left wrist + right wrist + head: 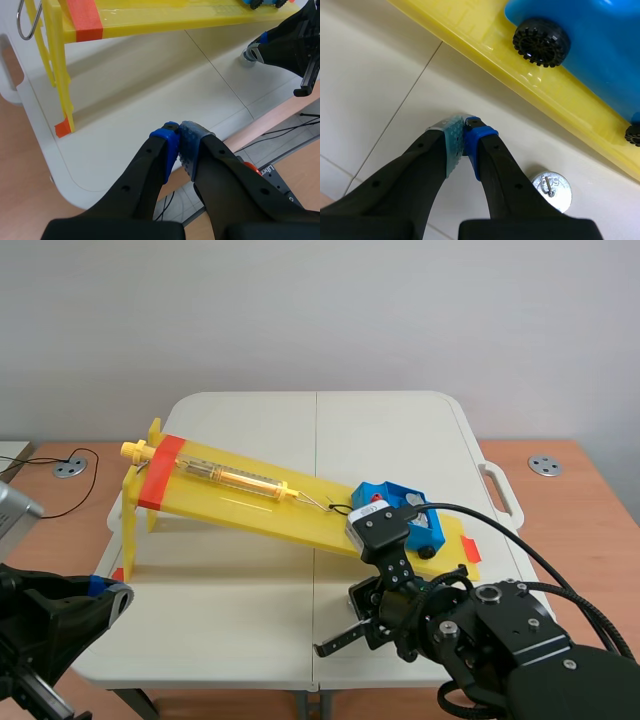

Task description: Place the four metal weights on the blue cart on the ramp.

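Observation:
A blue cart (395, 506) sits low on the yellow ramp (250, 498), hooked to a yellow spring scale (225, 476). In the right wrist view the cart (592, 35) and its black wheel (541, 36) are just ahead. My right gripper (465, 131) is shut on nothing, tips down at the table in front of the ramp (520, 75). One round metal weight (551, 186) lies on the table beside its right finger. My left gripper (179, 137) is shut and empty above the table's near left edge. From there I see the weight (248, 54) under the right arm (295, 42).
The ramp's tall yellow legs (60, 75) stand at the table's left, marked with orange tape (85, 17). In the scene view my right arm (480, 625) hides the table below the cart. The left gripper (108, 595) hovers by the front left corner. White table (230, 590) lies between the arms.

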Tool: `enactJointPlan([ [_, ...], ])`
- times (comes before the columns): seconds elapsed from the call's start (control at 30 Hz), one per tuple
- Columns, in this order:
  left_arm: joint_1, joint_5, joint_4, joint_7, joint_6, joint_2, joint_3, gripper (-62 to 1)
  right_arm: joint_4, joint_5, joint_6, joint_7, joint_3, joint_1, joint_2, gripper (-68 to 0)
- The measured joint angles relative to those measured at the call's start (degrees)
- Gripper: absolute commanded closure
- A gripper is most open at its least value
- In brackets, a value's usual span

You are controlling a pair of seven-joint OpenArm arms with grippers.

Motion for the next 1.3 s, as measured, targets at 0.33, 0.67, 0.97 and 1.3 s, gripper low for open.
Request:
enactJointPlan([
  [0.33,0.0,0.0,0.0,0.0,0.0,0.0,0.0,-4.0,7.4,3.7,0.2,-4.7,0.0,-2.8,2.4,-0.7],
  [0.67,0.0,0.0,0.0,0.0,0.0,0.0,0.0,-4.0,35.1,10.2,0.2,-12.8,3.4,-17.0,12.0,-0.6],
  [0.97,0.0,0.0,0.0,0.0,0.0,0.0,0.0,-4.0,48.6,21.9,1.7,-16.5,16.6,-22.0,12.5,-0.6],
  [1.3,0.0,0.0,0.0,0.0,0.0,0.0,0.0,-4.0,45.3,19.3,1.3,-18.5,20.6,-11.4,6.2,-0.8],
])
